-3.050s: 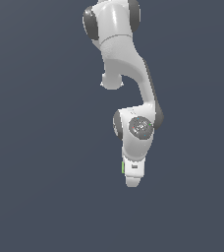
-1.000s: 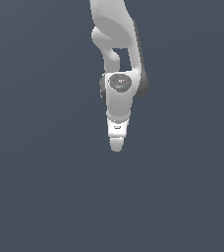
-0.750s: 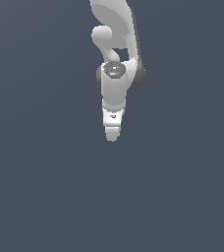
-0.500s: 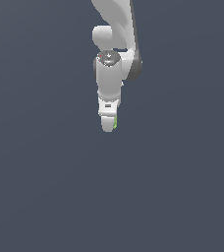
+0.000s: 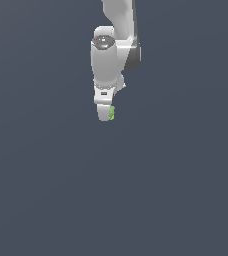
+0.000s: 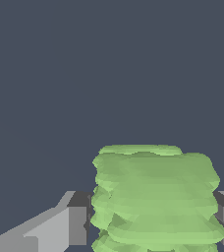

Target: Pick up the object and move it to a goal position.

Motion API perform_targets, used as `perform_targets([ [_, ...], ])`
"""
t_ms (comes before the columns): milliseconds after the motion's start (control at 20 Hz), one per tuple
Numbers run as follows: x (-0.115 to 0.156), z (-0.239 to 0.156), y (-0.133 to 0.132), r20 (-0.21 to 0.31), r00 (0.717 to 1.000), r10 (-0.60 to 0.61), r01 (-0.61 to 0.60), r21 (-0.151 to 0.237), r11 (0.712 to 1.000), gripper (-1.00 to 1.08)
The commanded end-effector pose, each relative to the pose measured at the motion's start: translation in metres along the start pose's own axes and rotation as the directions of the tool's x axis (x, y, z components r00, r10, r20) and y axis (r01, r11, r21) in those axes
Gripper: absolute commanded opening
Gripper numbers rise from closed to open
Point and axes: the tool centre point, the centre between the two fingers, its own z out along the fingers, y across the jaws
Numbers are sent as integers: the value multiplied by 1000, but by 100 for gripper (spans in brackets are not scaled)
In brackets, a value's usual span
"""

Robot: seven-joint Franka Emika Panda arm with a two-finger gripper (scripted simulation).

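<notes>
The object (image 6: 153, 197) is a light-green ridged block that fills the space between my two fingers in the wrist view, one grey finger (image 6: 70, 224) on each side of it. In the exterior view only a thin green sliver of the object (image 5: 112, 113) shows beside the white gripper (image 5: 105, 114), which points downward at the end of the white arm and hangs above the plain dark surface. The gripper is shut on the object.
A uniform dark grey-blue background fills both views. The white arm (image 5: 111, 55) comes down from the exterior view's top edge. Nothing else is in view.
The arm has swung from the exterior view's right toward the centre and risen, carrying the green object. The gripper now sits higher in the picture than one second ago.
</notes>
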Motion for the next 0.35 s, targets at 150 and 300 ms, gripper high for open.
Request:
perform_targets([
  [150, -6, -7, -9, -1, 1000, -1, 1, 0, 1000, -100],
  [300, -7, -8, -10, -1, 1000, -1, 1, 0, 1000, -100],
])
